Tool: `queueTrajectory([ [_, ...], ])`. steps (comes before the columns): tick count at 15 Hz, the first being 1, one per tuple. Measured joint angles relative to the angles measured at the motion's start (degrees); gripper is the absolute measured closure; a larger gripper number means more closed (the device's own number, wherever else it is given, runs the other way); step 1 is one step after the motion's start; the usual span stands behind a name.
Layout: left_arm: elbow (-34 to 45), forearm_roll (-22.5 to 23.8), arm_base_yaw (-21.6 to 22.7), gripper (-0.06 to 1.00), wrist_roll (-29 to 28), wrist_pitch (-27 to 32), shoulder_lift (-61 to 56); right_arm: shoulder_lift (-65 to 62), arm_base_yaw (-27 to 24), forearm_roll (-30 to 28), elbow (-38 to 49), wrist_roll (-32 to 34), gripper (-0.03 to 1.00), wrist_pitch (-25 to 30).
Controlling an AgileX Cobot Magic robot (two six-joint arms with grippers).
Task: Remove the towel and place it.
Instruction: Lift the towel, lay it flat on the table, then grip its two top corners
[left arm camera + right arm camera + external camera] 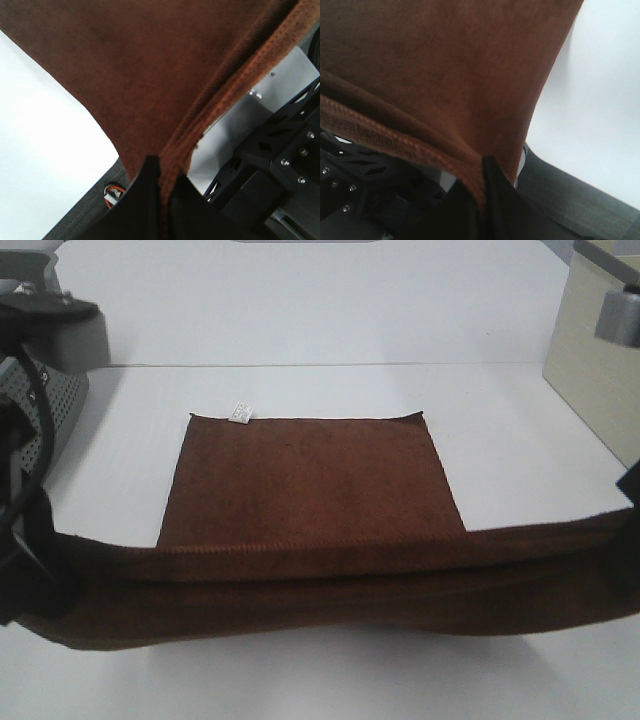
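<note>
Towel [315, 480]: dark brown terry, soft and limp, light for its spread. It has no stiffness of its own and sags wherever it goes unsupported. The nap looks grippy rather than slick, and nothing about it is fragile. The stitched hem is the firmest part, so the corners on that hem are judged the best hold; a pinch mid-cloth would only bunch it. Position, taken from the white tag [241, 413]: the tagged edge lies flat on the white desk [300, 320], and the cloth runs flat from the tag toward the camera. The edge opposite the tag is raised off the desk and pulled into a long band, bowing slightly in the middle. Left pincer [164, 172]: black jaws together, clamped on the hem at the band's end to the left of the tag, with the stitched edge running straight into the bite. Right pincer [482, 175]: likewise closed tight on the hem at the end to the right of the tag, with cloth fanning out from the grip. Whether each bite holds one layer or a doubled fold is hard to tell, though the left wrist view hints at two hem lines. Judgement: the hold looks secure at both ends. The tag edge will stay put on the desk when the band is moved, and uneven travel of the two arms would skew or slacken the cloth.
</note>
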Motion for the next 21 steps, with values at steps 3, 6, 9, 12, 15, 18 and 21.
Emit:
queueTrajectory([
  [3,0.11,-0.06,-3.38,0.94,1.95,0.46,6.36,0.0,-0.06,-0.23,3.21,0.0,0.96,0.11],
  [6,0.11,-2.06,-5.79,0.94,5.33,0.63,12.78,0.8,-0.17,1.6,6.7,-1.6,0.96,0.06],
  [9,0.11,-4.87,-8.88,0.94,8.31,0.69,17.7,4.18,-0.17,5.73,11.75,-4.35,0.96,-0.11],
  [12,0.11,-5.96,-10.14,0.94,8.71,0.8,21.66,9.28,-0.17,7.33,12.15,-4.76,0.96,-2.29],
  [15,0.11,-9.4,-10.2,0.94,9.85,0.8,24.98,14.38,3.9,11.52,12.15,-6.88,0.96,-6.19],
  [18,0.11,-12.43,-10.26,0.94,11.46,0.86,26.99,20.23,11.86,12.89,12.15,-6.02,0.96,-10.6],
  [21,0.11,-13.75,-11.92,0.94,12.49,0.8,28.07,20.91,12.03,12.2,12.26,-5.9,0.96,-10.66],
])
